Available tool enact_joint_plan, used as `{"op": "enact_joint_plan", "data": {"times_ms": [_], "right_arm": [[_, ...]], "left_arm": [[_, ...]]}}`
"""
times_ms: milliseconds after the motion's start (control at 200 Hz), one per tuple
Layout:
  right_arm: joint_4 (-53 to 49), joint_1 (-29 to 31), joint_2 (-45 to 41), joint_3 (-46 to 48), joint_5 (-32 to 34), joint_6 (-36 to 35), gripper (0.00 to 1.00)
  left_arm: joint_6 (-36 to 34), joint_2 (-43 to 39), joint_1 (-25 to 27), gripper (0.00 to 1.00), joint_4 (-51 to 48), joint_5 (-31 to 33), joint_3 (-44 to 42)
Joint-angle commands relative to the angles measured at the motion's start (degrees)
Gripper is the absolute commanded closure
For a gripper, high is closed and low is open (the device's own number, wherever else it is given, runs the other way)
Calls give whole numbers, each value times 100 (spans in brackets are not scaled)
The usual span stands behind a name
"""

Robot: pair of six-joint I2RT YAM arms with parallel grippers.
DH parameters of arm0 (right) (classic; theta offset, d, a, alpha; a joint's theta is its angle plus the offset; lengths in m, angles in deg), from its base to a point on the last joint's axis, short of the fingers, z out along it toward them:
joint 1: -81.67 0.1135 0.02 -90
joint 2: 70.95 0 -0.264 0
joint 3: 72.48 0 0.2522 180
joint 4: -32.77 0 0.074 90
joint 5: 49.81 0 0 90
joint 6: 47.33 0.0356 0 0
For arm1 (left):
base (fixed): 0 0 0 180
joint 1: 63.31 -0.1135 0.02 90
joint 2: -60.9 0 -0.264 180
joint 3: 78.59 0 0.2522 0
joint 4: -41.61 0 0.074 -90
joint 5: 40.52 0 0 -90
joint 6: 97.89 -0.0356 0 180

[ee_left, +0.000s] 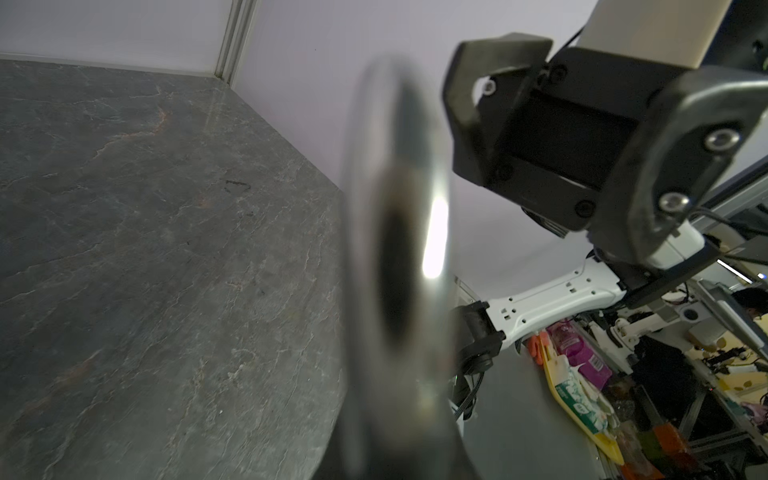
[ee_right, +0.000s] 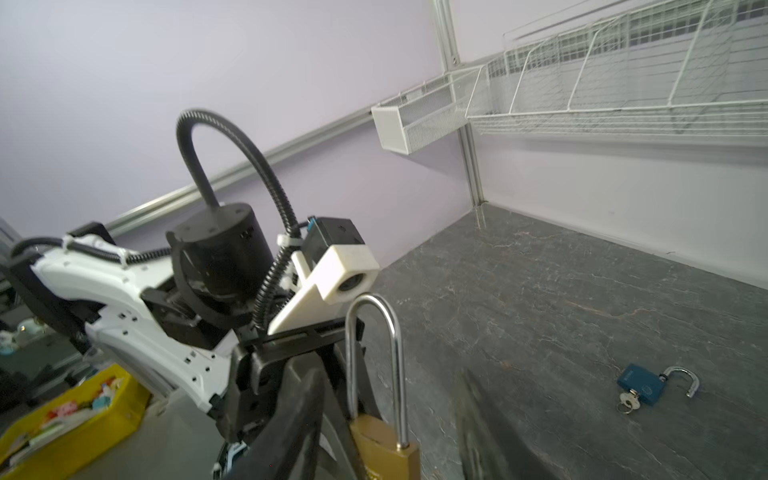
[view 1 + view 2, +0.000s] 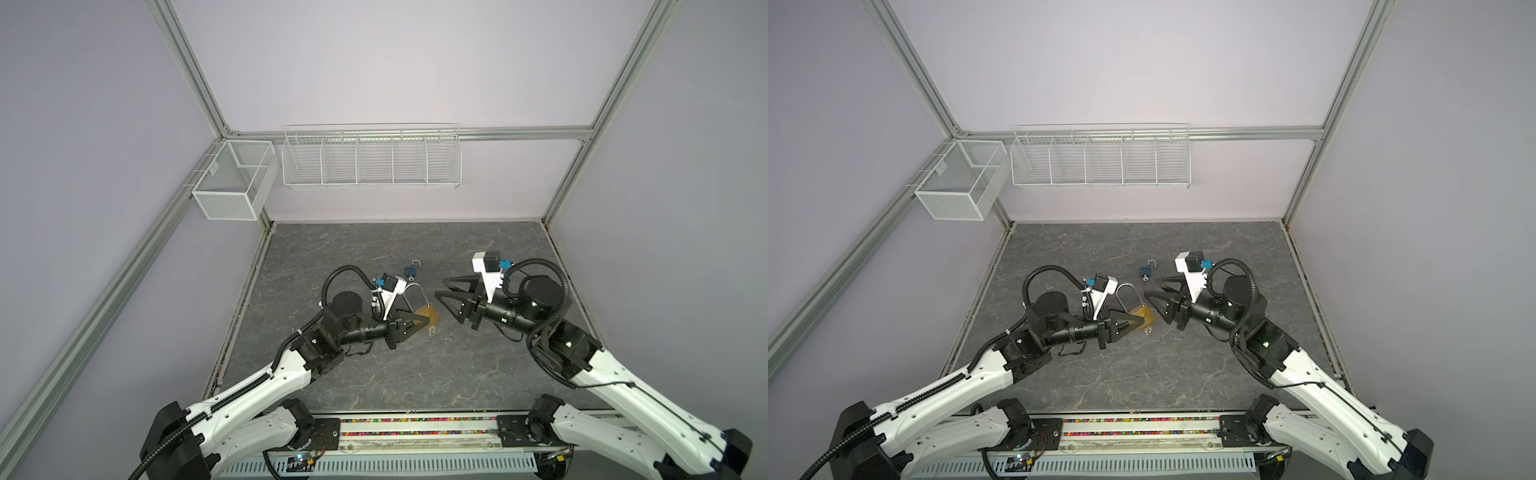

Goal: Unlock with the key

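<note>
**Hands and locks near the middle of the surface.** Your left hand (image 3: pixel 423 322) was closed on the body of the brass padlock (image 3: pixel 1142 316), with the shackle (image 2: pixel 374 353) standing upright and seated in the body. A small key (image 3: pixel 1148 330) showed just at the body's near side; whether it sat in the keyhole could not be told. Your right hand (image 3: pixel 439 287) stood just beside the lock, its jaws spread and holding nothing. A blue padlock (image 2: pixel 640 384), its shackle swung open, lay behind, near your right hand's fingertips. The surface (image 3: pixel 374 374) lay bare toward its near edge and both side walls, well apart from the hands.
</note>
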Motion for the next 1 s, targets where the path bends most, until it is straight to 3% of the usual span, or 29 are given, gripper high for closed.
{"op": "enact_joint_plan", "data": {"times_ms": [0, 230, 390, 460, 560, 700, 810, 995], "right_arm": [[-255, -18, 243, -76, -885, -585, 48], [98, -38, 584, -298, -1726, -526, 61], [287, -53, 851, -354, -2166, -464, 91], [355, -71, 930, -347, -2364, -468, 90], [247, -93, 1069, -438, -2649, -540, 75], [172, -124, 1236, -574, -2854, -603, 70], [110, -157, 1286, -645, -2919, -636, 93], [-52, -188, 1279, -683, -2983, -751, 94]], "left_arm": [[-779, -130, -4, 100, -694, -464, 268], [-989, -227, -4, 100, -618, -817, 299], [-1102, -227, -7, 100, -553, -822, 281], [-1232, -222, -8, 100, -596, -812, 290], [-1494, -181, -10, 100, -720, -816, 342], [-1759, -138, -4, 100, -870, -661, 446], [-1891, -134, -23, 100, -1004, -476, 543], [-1994, -43, -99, 100, -1141, -425, 658]]}}
